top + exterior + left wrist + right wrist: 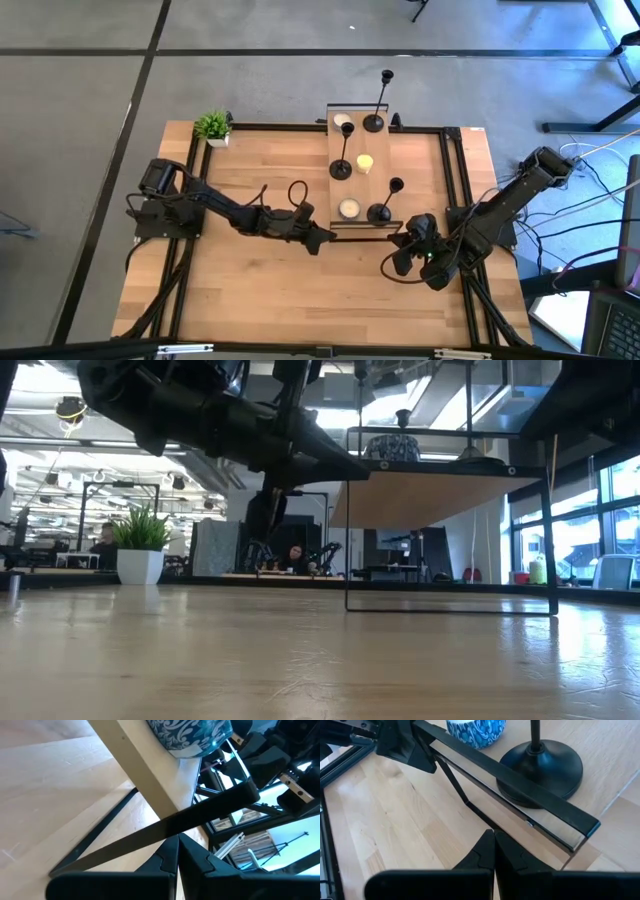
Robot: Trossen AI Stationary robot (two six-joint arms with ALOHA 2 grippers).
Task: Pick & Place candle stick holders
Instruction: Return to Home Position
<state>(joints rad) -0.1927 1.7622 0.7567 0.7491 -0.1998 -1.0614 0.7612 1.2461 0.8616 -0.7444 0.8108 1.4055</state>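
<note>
Left gripper (320, 241) and right gripper (400, 265), both closed and empty, flank the near edge of the shelf (340, 192). A careless retreat could clip it, toppling the candle holders (379, 213).

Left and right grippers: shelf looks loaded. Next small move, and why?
Probably draw both arms back toward their bases. The left gripper and right gripper hang at the near corners of the shelf, jaws shut on nothing, and it carries all three candle stick holders. Pulling straight away seems safest: the short holder stands close to the right gripper.
</note>
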